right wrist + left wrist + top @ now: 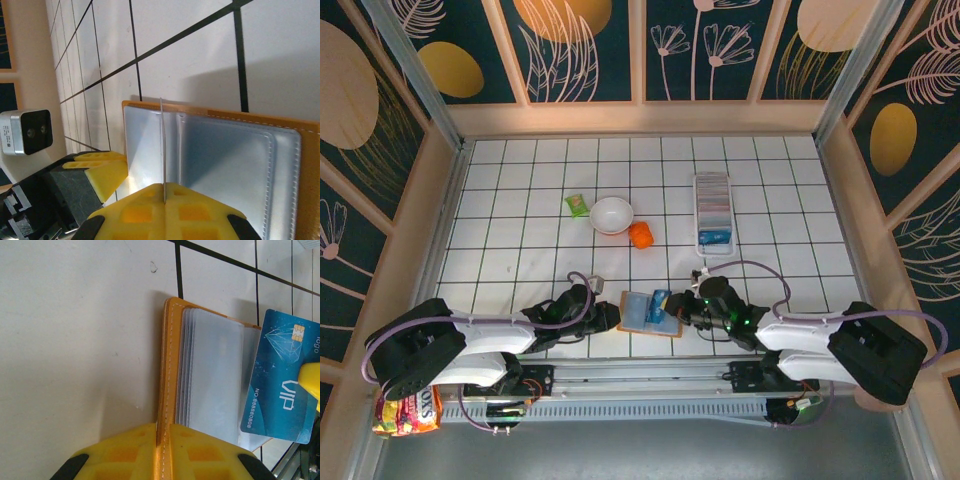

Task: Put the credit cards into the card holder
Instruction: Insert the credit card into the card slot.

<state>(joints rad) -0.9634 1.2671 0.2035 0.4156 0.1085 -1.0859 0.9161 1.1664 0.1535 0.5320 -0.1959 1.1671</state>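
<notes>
Left pincer (162, 431) clamps narrow on the wallet's (212, 375) orange edge. Right pincer (164, 189) pinches one blue card (280, 380) at the open wallet, at the desk's (520, 270) 6 o'clock. Card holder (712, 190) lies well apart, at 1 o'clock from the wallet, some slots filled.

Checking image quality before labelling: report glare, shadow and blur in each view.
Top external: bright, even light on the table, all sharp. Left wrist: credit card print sharp, wallet casts a soft shadow, yellow fingers blurred. Right wrist: glare on the wallet's clear sleeve.
</notes>
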